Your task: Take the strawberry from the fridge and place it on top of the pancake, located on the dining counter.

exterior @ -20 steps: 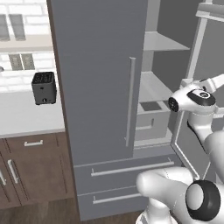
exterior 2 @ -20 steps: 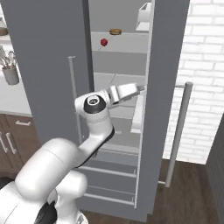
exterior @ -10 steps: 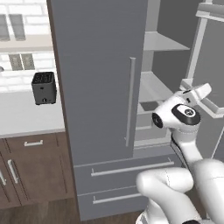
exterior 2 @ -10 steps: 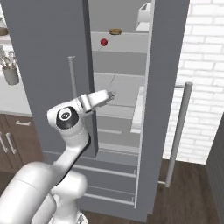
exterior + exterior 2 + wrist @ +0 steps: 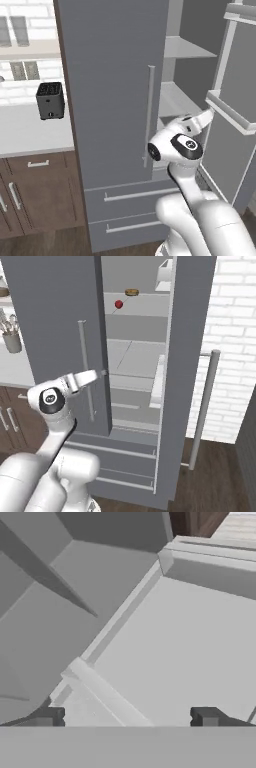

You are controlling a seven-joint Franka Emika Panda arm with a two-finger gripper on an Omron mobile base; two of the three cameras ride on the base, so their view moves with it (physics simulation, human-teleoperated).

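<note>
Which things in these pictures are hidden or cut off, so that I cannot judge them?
- Left base view: the strawberry's shelf is hidden behind the closed fridge door.
- Right base view: the strawberry is too small to show detail; the flat brown item behind it cannot be identified.
- Hand view: the open tool has both its fingertips in view above the bottom edge.

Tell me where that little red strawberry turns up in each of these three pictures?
Left base view: I can't find it.
Right base view: strawberry sits on an upper fridge shelf, near the top, left of a flat brown food item.
Hand view: I can't find it.
Shared landmark: the fridge.
</note>
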